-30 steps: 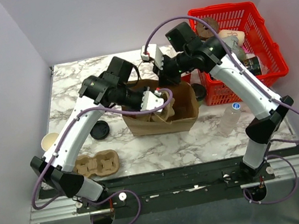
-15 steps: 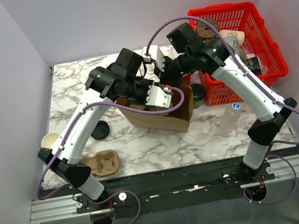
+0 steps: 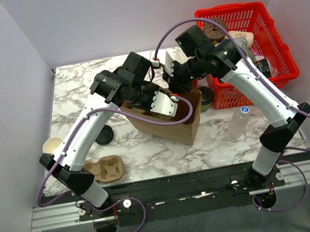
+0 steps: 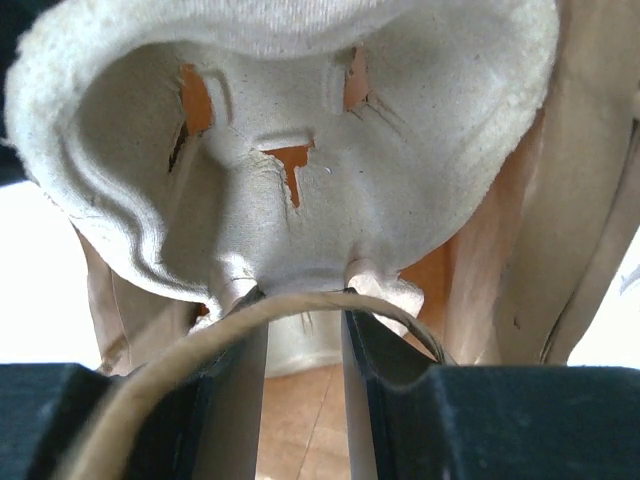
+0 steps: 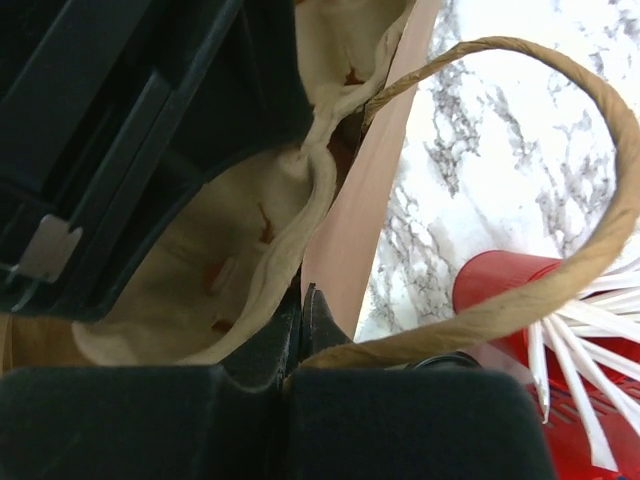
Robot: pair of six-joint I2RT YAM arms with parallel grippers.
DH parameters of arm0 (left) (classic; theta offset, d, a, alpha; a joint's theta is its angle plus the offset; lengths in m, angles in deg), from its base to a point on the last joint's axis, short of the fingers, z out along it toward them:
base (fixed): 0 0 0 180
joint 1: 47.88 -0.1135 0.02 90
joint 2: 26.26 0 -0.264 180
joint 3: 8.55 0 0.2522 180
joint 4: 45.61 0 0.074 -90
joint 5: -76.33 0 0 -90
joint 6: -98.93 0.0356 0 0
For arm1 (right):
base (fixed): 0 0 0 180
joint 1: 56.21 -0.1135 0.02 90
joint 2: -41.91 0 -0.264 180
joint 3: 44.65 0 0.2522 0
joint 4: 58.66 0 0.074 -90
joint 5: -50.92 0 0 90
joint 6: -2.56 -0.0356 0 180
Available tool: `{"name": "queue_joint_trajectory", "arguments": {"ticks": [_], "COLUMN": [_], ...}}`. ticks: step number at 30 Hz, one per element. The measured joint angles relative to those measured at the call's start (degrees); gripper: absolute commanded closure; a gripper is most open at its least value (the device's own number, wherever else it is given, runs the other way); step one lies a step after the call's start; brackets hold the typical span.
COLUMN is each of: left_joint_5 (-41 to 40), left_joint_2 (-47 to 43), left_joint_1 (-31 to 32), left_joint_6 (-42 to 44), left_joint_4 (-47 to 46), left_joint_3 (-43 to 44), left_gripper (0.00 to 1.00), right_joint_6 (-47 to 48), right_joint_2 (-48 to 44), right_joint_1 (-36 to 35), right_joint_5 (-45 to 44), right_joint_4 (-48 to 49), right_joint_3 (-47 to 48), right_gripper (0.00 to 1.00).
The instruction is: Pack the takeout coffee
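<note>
The coffee (image 3: 206,95) stands on the table just beside the bag (image 3: 164,127), between it and the red basket (image 3: 246,17), not yet packed. Inside the bag's mouth, the left gripper (image 4: 305,310) has its 2 fingers closed on the lower edge of a pulp carrier (image 4: 300,150), which hangs tilted against the paper wall. The right gripper (image 5: 303,305) is pinched tight on the bag's rim and holds the mouth open. The step in hand looks like seating the carrier so the coffee has a socket. To do it well, hold the rim pinch steady, level the carrier, and lower it straight until it sits flat on the floor. A handle (image 4: 150,375) loops across the left fingers, so draw out slowly or it may snag and drag the bag into the coffee.
</note>
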State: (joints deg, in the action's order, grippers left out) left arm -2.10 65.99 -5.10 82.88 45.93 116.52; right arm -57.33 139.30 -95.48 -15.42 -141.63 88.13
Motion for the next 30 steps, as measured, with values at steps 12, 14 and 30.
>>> {"name": "queue_joint_trajectory", "arguments": {"ticks": [12, 14, 30], "left_joint_5": [-4.3, -4.3, -4.9], "left_joint_2": [0.1, 0.1, 3.0], "left_joint_1": [1.8, 1.8, 9.7], "left_joint_6": [0.5, 0.7, 2.3], "left_joint_4": [-0.3, -0.3, -1.9], "left_joint_3": [-0.1, -0.2, -1.1], "left_gripper": [1.00, 1.00, 1.00], "right_joint_6": [1.0, 0.9, -8.3], "right_joint_2": [-0.5, -0.5, 5.8], "right_joint_1": [0.5, 0.5, -0.4], "right_joint_5": [0.5, -0.6, -9.9], "right_joint_4": [-1.3, -1.2, 6.0], "right_joint_3": [-0.3, -0.3, 1.3], "right_gripper": [0.99, 0.99, 0.99]}}
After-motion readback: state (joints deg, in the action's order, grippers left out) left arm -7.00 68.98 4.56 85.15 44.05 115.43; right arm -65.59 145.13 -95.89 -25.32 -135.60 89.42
